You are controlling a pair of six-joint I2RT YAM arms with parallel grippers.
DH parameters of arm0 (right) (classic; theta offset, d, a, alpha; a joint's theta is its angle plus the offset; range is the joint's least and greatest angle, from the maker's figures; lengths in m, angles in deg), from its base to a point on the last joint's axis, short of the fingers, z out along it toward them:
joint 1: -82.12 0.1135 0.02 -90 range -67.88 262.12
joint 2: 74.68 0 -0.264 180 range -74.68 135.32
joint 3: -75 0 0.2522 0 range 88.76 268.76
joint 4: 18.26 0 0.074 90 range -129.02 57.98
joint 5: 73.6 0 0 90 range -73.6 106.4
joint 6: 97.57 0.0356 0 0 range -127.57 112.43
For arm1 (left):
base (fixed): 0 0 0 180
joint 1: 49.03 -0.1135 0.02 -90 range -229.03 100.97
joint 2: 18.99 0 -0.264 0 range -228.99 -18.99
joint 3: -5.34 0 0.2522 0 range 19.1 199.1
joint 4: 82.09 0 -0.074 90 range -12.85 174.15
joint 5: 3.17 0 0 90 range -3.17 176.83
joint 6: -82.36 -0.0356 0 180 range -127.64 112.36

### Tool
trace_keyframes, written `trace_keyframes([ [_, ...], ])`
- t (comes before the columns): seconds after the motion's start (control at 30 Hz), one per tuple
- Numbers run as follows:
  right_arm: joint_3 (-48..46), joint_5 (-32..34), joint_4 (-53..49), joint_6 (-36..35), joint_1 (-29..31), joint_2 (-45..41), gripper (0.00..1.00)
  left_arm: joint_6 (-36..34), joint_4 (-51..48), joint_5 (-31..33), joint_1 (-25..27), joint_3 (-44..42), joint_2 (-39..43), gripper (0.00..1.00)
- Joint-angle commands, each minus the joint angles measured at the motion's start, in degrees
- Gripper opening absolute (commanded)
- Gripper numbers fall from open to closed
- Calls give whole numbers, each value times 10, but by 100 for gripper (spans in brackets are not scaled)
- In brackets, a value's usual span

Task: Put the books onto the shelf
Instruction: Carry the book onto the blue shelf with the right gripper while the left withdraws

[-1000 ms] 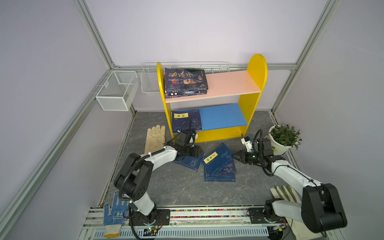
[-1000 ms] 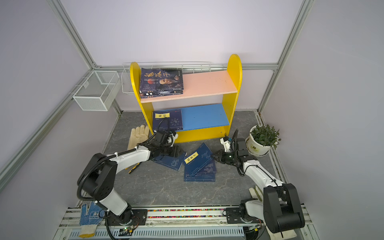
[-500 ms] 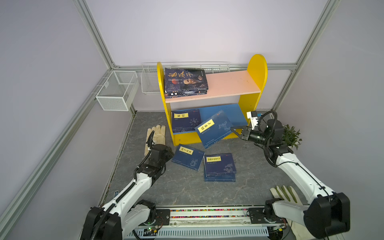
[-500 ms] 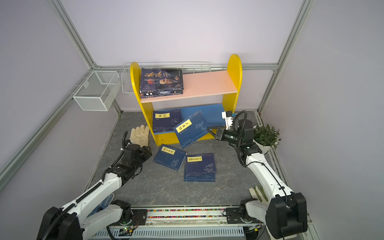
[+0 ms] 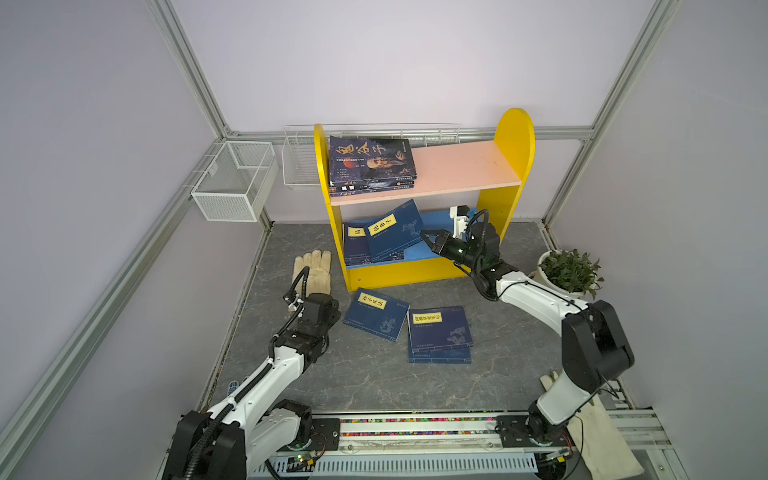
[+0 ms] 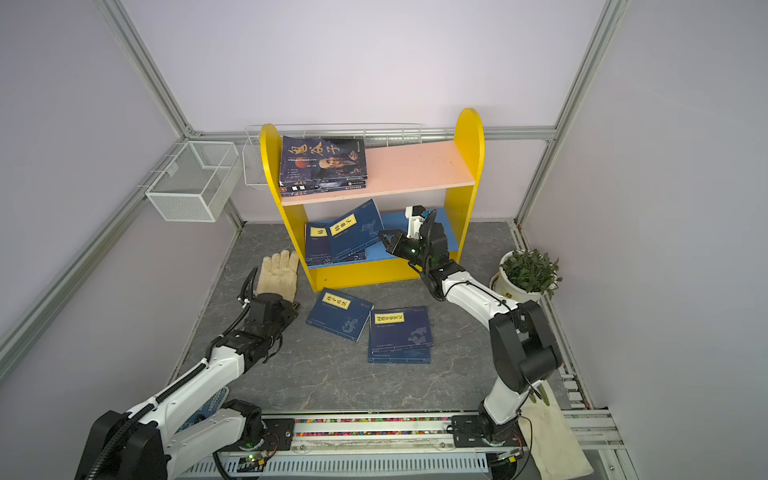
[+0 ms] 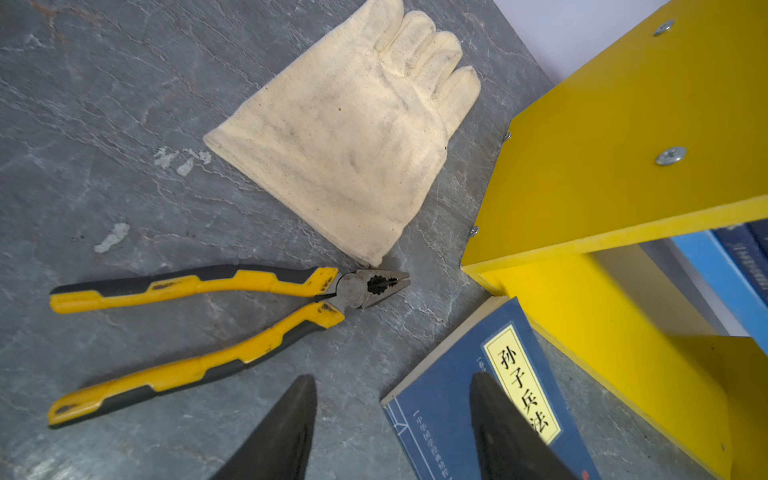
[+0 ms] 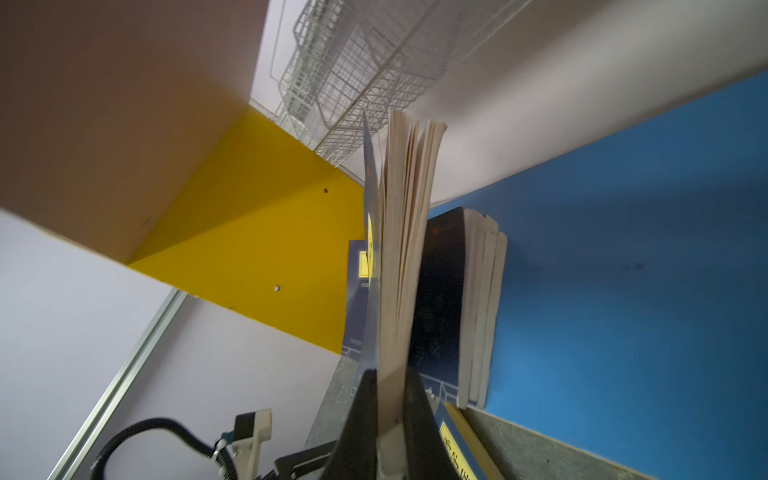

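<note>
Right fingers [image 8: 360,415] clamped on navy book [image 5: 392,230] at shelf [image 5: 513,137] lower tier; left fingers [image 7: 286,428] apart, empty.

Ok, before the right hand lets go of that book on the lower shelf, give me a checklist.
1. Grip: right hand shut on the navy book: ok.
2. The navy book flat on the stack on the blue lower board: not ok, it is tilted.
3. Gap under the pink upper board: cannot tell.
4. Other side: left hand open over the floor book, at its corner: ok.
5. The pliers apart from the left hand: ok.
</note>
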Motion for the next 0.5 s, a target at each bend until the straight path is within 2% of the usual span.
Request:
trace_keyframes([
  [0.0, 40, 42, 82, 50, 15, 28, 7, 0, -7, 6, -4, 18, 0, 60],
  [0.23, 81, 56, 74, 78, 54, 96, 8, -1, -9, 9, -3, 18, 1, 60],
  [0.47, 90, 71, 55, 89, 81, 116, 9, -5, -12, 9, -4, 20, 1, 60],
])
